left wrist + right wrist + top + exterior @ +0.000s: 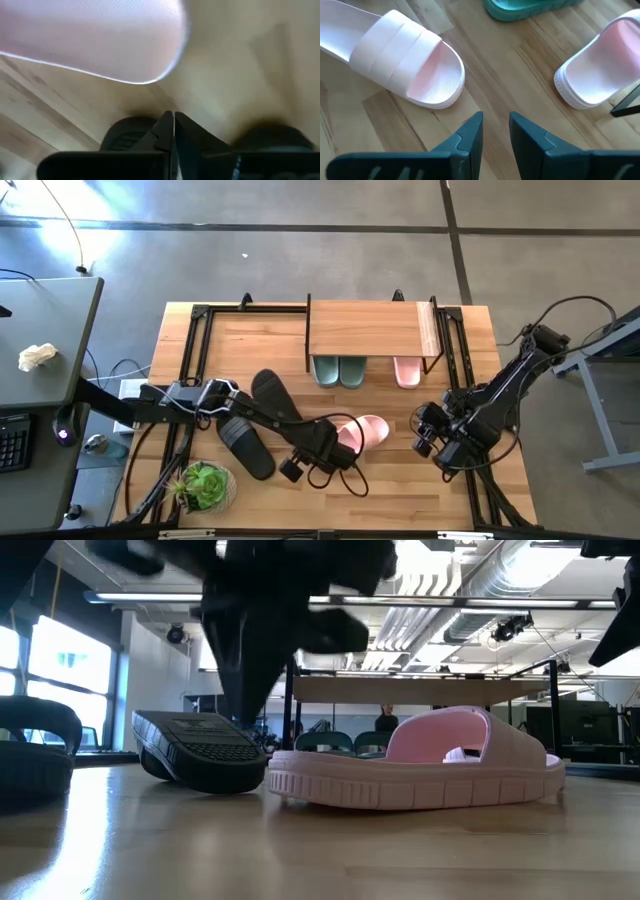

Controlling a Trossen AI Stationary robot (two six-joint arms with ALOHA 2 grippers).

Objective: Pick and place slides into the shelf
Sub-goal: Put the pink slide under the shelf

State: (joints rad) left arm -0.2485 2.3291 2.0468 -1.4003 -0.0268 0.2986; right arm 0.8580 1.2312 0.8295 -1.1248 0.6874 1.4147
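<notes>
A pale pink slide [368, 430] lies sole down on the table's middle, and it also shows in the low view [420, 775]. My left gripper [328, 444] points down beside its left end. Its fingers [173, 125] are shut with nothing between them, and they hang over bare wood short of the slide's edge [100, 45]. Two black slides [275, 398] [245, 448] lie to the left. One of them [200, 750] is tipped, with its tread showing. Under the shelf [370, 328] stand a green pair [338, 370] and a pink slide [407, 370]. My right gripper [496, 125] waits open at the right.
A potted plant [205, 485] stands at the near left corner of the table. Black metal frames [190, 360] [455, 360] run along both sides of it. Bare wood lies between the pink slide and the shelf.
</notes>
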